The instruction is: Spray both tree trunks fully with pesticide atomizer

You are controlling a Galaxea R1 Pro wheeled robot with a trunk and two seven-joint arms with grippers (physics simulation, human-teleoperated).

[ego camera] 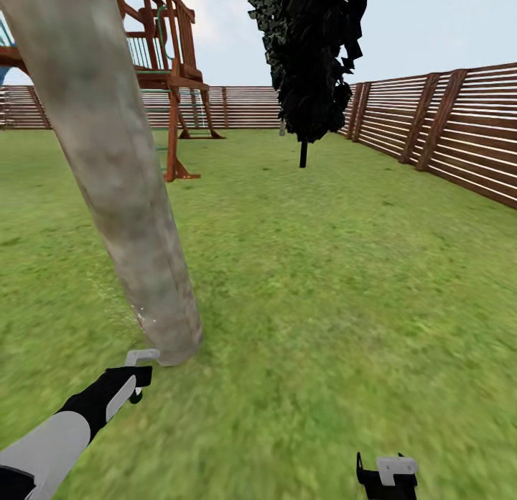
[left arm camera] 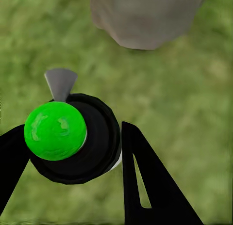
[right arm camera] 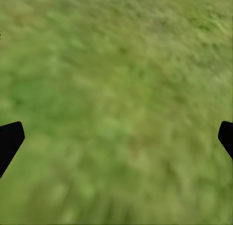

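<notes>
Currently, the left gripper point(left arm camera: 73, 147) clamps the dark cylindrical pesticide atomizer point(left arm camera: 80, 140), its top dot green, spraying the mottled grey-brown tree trunk point(ego camera: 122, 198). The right gripper point(right arm camera: 116, 137) hangs wide, holding nothing. Next, arguably, coverage higher up.

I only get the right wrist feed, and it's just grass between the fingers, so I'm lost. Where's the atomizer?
Observer: The left gripper holds the pesticide atomizer between its fingers.
Operator: Is it anywhere near a tree?
Observer: Yes. Its grey nozzle points at the base of the tree trunk, close ahead.
Operator: What colour is the dot on the cap?
Observer: The dot on top reads bright green.
</notes>
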